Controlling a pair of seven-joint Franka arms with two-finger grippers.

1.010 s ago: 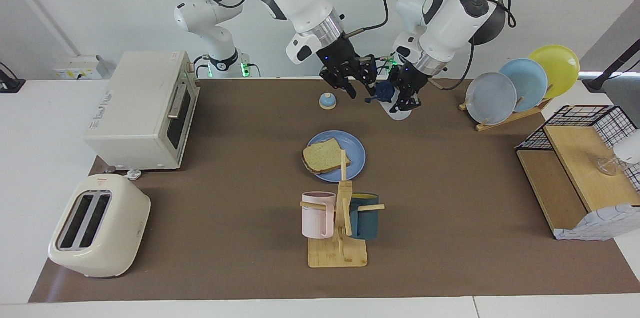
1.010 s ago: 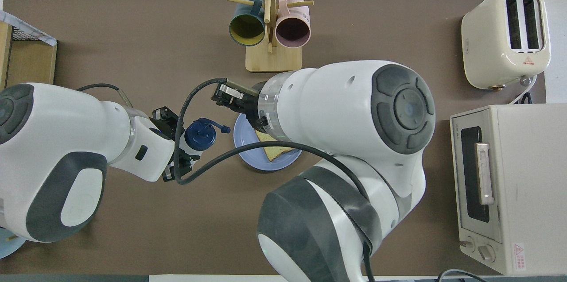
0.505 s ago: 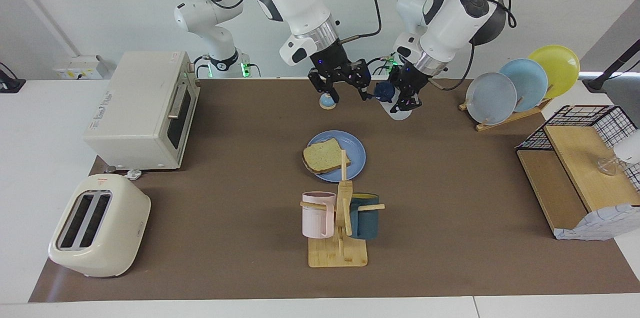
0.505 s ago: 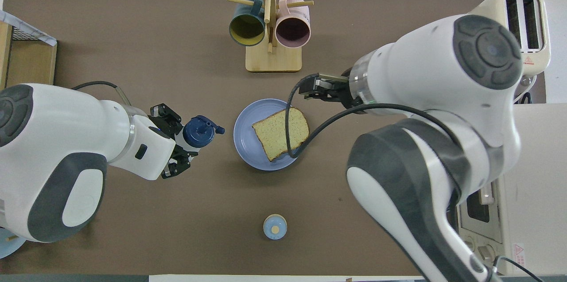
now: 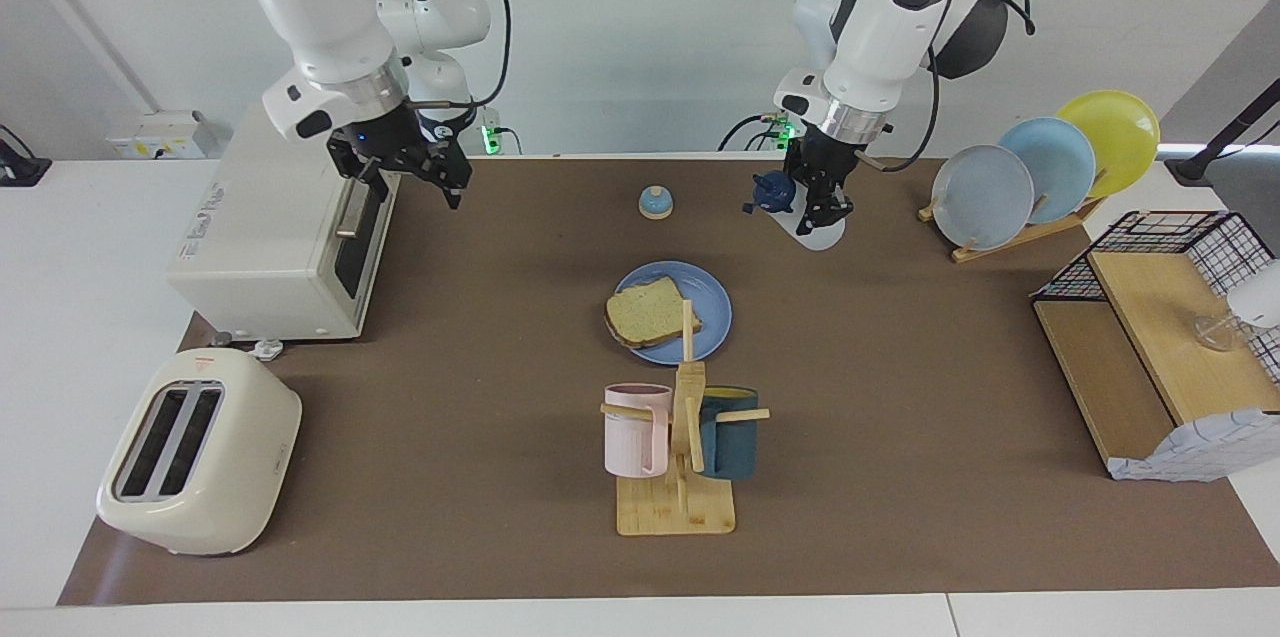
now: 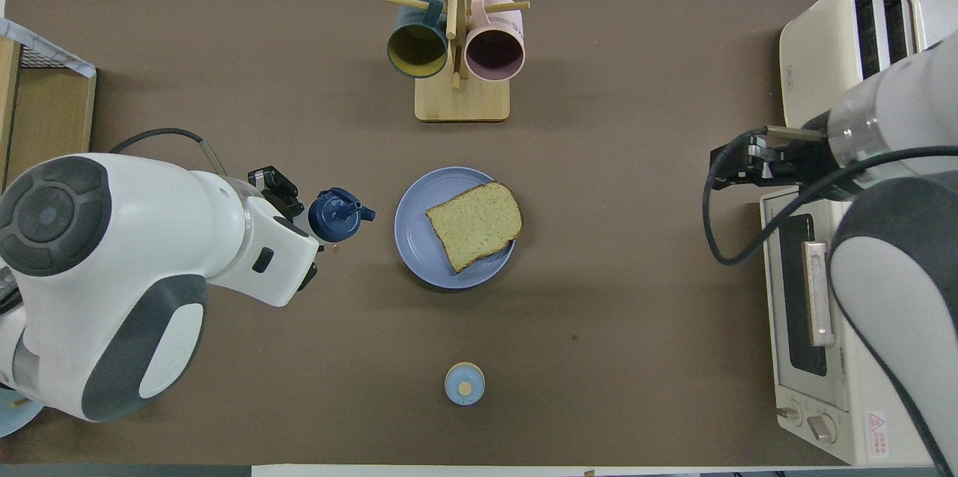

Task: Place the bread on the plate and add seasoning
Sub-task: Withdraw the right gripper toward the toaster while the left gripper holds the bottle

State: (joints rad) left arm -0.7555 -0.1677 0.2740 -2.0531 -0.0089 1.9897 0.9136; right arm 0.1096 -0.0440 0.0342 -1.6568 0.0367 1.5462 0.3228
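- Facing view: the left end effector point(image 5: 818, 200) is pinching the seasoning point(image 5: 797, 212) (blue cap), over the tabletop point(image 5: 900, 397) beside the plate point(image 5: 712, 302).
- The bread point(image 5: 650, 315) is lying on the plate.
- The right end effector point(image 5: 412, 179) is hanging spread by the oven point(image 5: 280, 217).

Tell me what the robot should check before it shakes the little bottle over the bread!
1. Square tan bread slice lies on the round blue plate: ok.
2. Left gripper is shut on the whitish seasoning bottle with the dark blue cap: ok.
3. Bottle is over the plate: not ok; it is beside it, toward the left arm's end.
4. Cap is flipped open: cannot tell.
5. Right gripper, open, moves by the white toaster oven, away from the plate: ok.
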